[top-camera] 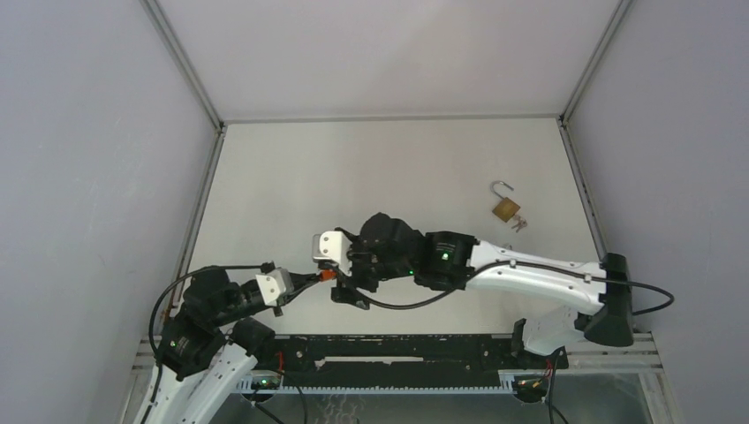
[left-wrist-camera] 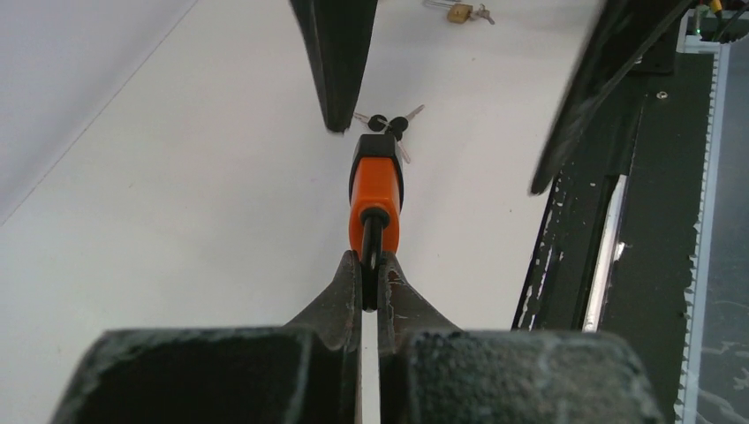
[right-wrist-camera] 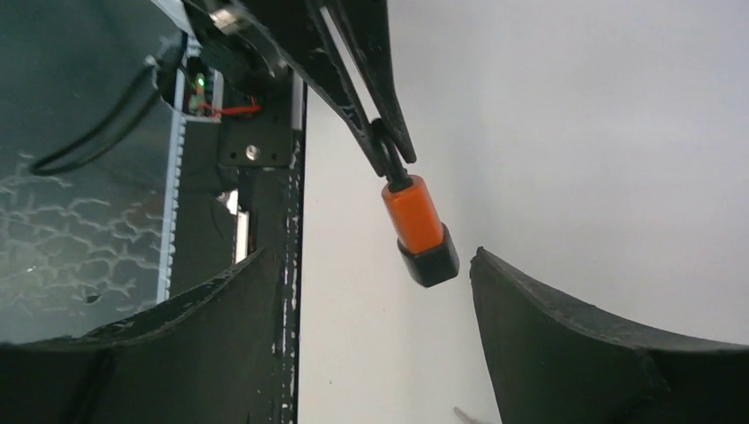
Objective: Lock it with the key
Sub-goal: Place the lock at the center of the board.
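An orange padlock (left-wrist-camera: 375, 190) with a black end cap hangs above the table. My left gripper (left-wrist-camera: 370, 283) is shut on its black shackle. It shows as a small orange spot in the top view (top-camera: 327, 275), just off the left gripper (top-camera: 311, 279). My right gripper (right-wrist-camera: 371, 256) is open, and its jaws stand on either side of the padlock's (right-wrist-camera: 415, 216) capped end without touching it. A small bunch of keys (left-wrist-camera: 389, 124) with black heads lies on the table beyond the padlock. In the top view it is hidden under the right gripper (top-camera: 343, 269).
A brass padlock (top-camera: 505, 208) with its shackle open lies at the back right, with its own keys (top-camera: 518, 223) beside it. It also shows in the left wrist view (left-wrist-camera: 458, 12). The black rail (top-camera: 397, 349) runs along the near table edge.
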You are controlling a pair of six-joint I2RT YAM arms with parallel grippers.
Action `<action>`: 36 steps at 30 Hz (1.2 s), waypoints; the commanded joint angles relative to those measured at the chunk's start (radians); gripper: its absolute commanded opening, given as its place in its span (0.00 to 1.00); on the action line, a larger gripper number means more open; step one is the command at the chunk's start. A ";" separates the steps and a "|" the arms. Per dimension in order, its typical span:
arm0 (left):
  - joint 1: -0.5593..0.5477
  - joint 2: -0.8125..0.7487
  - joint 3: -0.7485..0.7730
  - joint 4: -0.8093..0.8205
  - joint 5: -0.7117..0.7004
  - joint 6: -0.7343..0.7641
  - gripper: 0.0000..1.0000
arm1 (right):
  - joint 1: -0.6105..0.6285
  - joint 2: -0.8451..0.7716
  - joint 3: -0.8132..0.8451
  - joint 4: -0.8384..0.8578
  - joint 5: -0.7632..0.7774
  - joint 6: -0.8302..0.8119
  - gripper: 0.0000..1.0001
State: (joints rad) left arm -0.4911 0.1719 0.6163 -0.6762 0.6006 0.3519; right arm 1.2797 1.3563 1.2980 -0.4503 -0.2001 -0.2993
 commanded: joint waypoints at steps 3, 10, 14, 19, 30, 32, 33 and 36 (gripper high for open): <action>-0.007 0.012 0.068 0.013 0.032 0.070 0.00 | -0.027 0.085 0.104 -0.036 -0.020 -0.031 0.77; -0.010 0.015 0.065 0.010 0.052 0.076 0.00 | -0.084 0.141 0.104 0.016 -0.087 -0.005 0.66; -0.012 0.018 0.073 0.010 0.051 0.074 0.00 | -0.094 0.165 0.105 0.025 -0.116 -0.021 0.64; -0.012 0.018 0.065 0.013 0.060 0.062 0.00 | -0.095 0.183 0.104 0.059 -0.151 -0.022 0.48; -0.009 -0.033 -0.003 0.226 -0.171 -0.404 0.70 | -0.193 0.142 -0.012 0.169 -0.133 0.289 0.00; 0.009 -0.060 -0.030 0.269 -0.265 -0.546 0.98 | -0.257 0.098 -0.117 0.266 -0.114 0.454 0.00; 0.023 -0.072 -0.045 0.283 -0.324 -0.650 1.00 | -0.299 0.077 -0.178 0.323 -0.110 0.589 0.00; 0.072 -0.093 -0.101 0.302 -0.507 -0.860 1.00 | -0.412 0.057 -0.355 0.484 -0.079 0.860 0.00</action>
State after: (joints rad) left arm -0.4728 0.1024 0.5831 -0.4900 0.3679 -0.1299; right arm 0.9932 1.4796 1.1011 -0.2398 -0.3374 0.0986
